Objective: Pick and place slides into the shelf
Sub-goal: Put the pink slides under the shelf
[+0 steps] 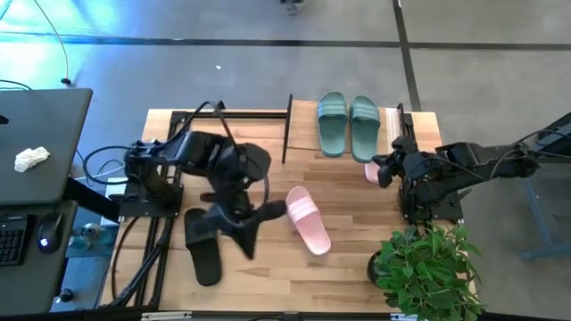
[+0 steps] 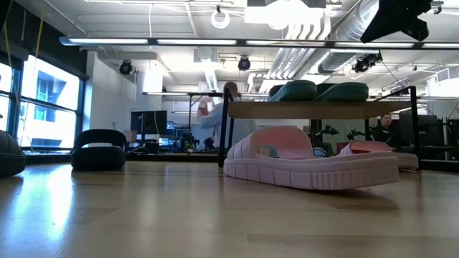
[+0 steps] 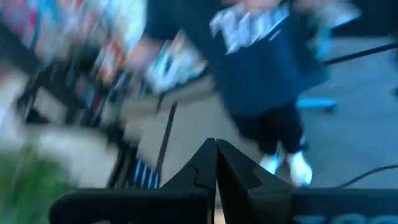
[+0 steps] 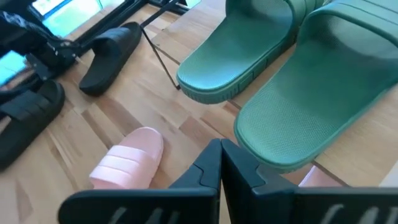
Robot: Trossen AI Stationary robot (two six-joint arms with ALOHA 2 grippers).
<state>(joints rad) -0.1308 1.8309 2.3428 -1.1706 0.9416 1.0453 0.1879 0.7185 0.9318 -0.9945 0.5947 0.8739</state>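
Observation:
The shelf (image 1: 419,116) stands at the table's far edge, with the green pair of slides (image 1: 348,127) resting sole-down on its top board (image 2: 315,110). One pink slide (image 1: 308,219) lies on the table in the middle. A second pink slide (image 1: 370,172) pokes out by the shelf's near edge. One black slide (image 1: 203,254) lies near left, and another (image 4: 112,56) lies by a shelf post. My left gripper (image 3: 215,163) is shut and raised above the table's middle (image 1: 268,212), holding nothing. My right gripper (image 4: 219,163) is shut and hovers near the green pair (image 1: 380,169).
A potted plant (image 1: 419,267) stands at the near right corner. Left of the shelf is a bare black frame (image 1: 223,114). A dark side desk with a keyboard, mouse and cables sits left of the table. A person (image 3: 267,68) stands in the room beyond.

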